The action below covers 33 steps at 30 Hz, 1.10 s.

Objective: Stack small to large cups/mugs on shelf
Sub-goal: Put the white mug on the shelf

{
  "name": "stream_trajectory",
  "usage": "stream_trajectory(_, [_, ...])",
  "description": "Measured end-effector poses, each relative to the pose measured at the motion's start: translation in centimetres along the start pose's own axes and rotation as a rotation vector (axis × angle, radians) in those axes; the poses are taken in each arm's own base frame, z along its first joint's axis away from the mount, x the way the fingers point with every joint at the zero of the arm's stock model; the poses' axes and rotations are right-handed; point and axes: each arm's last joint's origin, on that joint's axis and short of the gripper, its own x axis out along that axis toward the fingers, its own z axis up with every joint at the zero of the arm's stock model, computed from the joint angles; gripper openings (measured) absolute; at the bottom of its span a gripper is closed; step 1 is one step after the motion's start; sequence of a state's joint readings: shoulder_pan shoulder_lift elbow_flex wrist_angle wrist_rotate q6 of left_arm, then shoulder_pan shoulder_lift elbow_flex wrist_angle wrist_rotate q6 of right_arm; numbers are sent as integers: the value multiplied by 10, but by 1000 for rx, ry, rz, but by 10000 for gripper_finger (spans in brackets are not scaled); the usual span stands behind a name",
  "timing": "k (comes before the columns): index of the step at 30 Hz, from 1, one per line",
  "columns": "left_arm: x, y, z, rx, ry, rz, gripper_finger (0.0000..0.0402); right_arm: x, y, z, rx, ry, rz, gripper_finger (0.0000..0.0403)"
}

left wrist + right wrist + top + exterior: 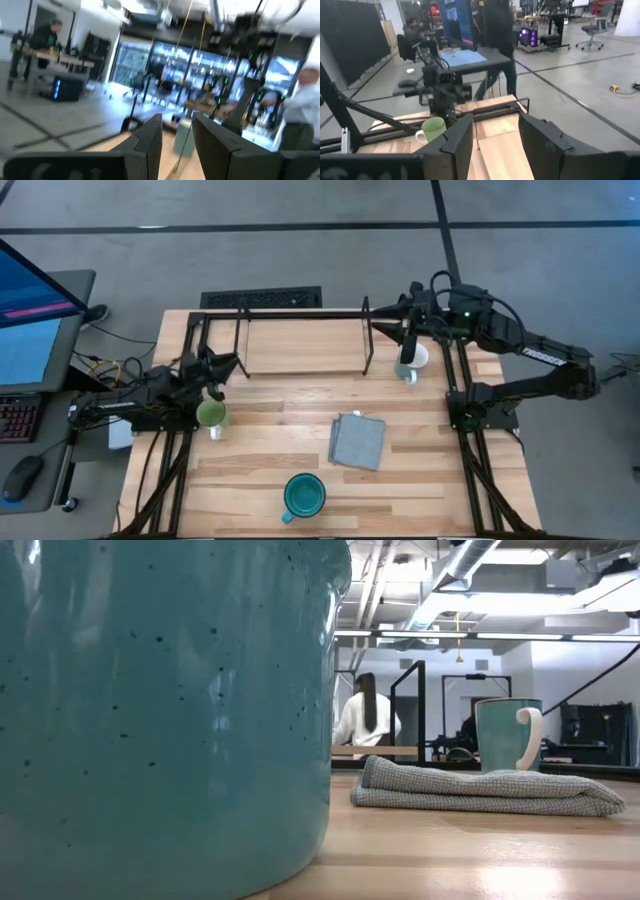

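The shelf is a low black wire rack on a wood base at the table's far edge. A small blue-green mug stands upright on the table by the rack's right end, and shows behind the cloth in the low view. A light-green mug stands on the table at the left, just nearer than my left gripper. That gripper is open by a narrow gap and empty. The teal mug stands near the front edge. My right gripper hovers open and empty above the rack's right end.
A folded grey cloth lies flat right of centre, between the teal mug and the small blue-green mug. The black arm frames stand along both table sides. A monitor and a keyboard sit beyond the left edge. People work in the room behind.
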State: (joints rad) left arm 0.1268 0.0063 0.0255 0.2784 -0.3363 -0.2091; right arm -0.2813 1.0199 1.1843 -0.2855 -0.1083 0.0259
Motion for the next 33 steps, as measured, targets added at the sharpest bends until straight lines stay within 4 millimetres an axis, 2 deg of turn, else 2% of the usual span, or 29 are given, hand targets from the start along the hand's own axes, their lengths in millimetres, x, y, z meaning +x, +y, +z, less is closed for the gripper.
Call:
stream_trajectory(8, [0, -2, 5, 53, -39, -53, 98, 5, 0, -2, 2, 15, 1, 182])
stream_trajectory(33, [0, -2, 5, 55, -39, -51, 98, 6, 27, -3, -15, 18, 130, 182])
